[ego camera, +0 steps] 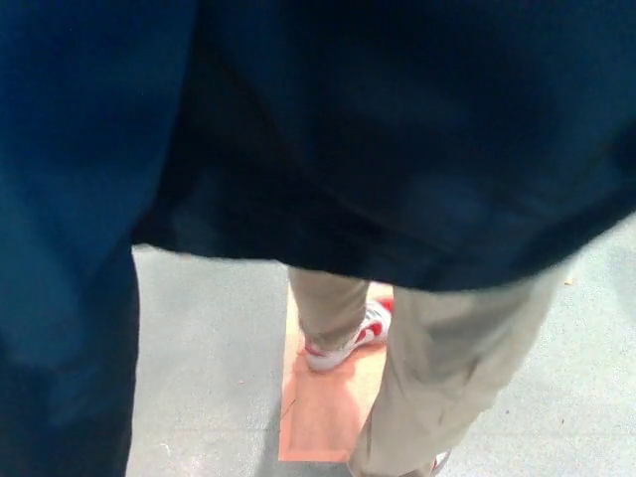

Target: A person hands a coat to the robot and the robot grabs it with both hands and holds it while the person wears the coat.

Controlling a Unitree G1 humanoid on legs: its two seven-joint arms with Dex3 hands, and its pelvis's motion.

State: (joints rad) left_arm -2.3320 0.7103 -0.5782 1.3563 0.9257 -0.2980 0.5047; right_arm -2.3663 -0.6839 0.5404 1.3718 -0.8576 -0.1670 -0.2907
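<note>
A dark blue coat (378,129) fills the upper half of the head view and hangs down the left side (60,348) to the bottom edge. Its lower hem runs across the middle of the picture. Below the hem show a person's legs in beige trousers (447,378) and a white and red shoe (348,338). Neither of my hands shows; the cloth covers where they might be.
An orange rectangle (323,417) is marked on the grey floor (209,358), and the person stands on and beside it. A small scrap lies on the floor at the right edge (568,282).
</note>
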